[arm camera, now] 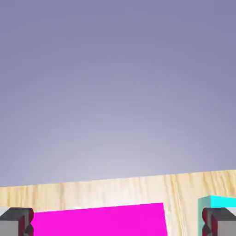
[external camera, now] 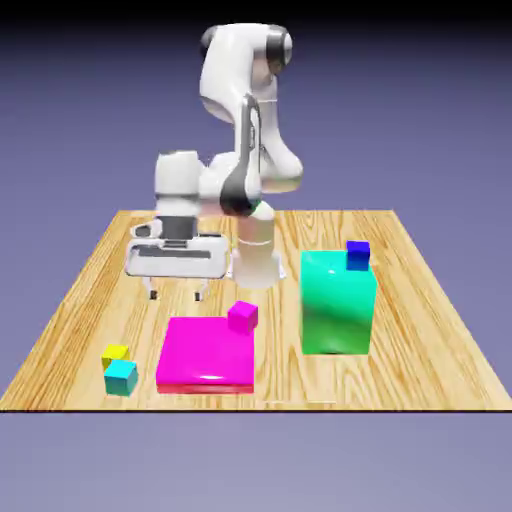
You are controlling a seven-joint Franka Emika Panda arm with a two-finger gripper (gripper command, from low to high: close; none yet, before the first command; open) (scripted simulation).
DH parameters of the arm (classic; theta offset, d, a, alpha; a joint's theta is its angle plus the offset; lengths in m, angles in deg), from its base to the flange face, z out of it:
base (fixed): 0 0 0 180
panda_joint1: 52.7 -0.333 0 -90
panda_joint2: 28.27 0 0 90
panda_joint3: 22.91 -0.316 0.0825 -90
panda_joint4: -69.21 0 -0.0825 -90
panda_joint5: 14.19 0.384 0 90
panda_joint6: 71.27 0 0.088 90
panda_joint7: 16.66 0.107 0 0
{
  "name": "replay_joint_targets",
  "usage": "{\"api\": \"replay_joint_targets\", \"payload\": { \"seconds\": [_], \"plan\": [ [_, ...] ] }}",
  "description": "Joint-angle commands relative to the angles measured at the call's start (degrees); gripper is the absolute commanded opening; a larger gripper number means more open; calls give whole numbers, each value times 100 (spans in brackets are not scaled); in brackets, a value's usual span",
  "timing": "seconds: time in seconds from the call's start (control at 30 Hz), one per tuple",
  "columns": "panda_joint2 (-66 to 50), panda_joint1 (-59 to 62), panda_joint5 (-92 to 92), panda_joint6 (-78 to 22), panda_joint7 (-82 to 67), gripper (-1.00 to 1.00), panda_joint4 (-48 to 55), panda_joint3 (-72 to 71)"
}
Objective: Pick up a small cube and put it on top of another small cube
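Your tool (external camera: 175, 293) hangs released and empty above the worktop (external camera: 420, 340), its two fingers spread wide with nothing between them; in the hand view the fingertips (arm camera: 16, 220) sit at the bottom corners, far apart. Nothing is picked up yet, so by the look of it the whole job is ahead of you. The yellow cube (external camera: 115, 353) rests on the worktop near the front corner at the exterior view's left, touching the cyan cube (external camera: 121, 377) in front of it, well apart from the tool. Beside the two cubes lies the flat magenta slab (external camera: 205, 358) carrying a magenta cube (external camera: 242, 317). Reaching, grasping, lifting and stacking all remain.
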Motion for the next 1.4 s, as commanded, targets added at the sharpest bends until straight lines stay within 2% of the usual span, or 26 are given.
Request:
{"api": "replay_joint_targets", "payload": {
  "seconds": [0.0, 0.3, 0.37, 0.57, 0.6, 0.63, 0.8, 1.37],
  "plan": [
    [-208, 26, 134, -65, -205, 0, 99, 110],
    [-2077, 265, 1341, -653, -2047, 0, 987, 1095],
    [-2129, 271, 1375, -669, -2099, 0, 1012, 1123],
    [-3186, 1080, 2405, -80, -2910, 0, 1498, 96],
    [-3186, 1080, 2405, -80, -2910, -100, 1498, 96],
    [-3186, 1080, 2405, -80, -2910, -100, 1498, 96],
    [-2149, 286, 1394, -659, -2114, -100, 1021, 1104],
    [1381, -3192, -893, -3155, -2906, -100, 194, 42]
  ]
}}
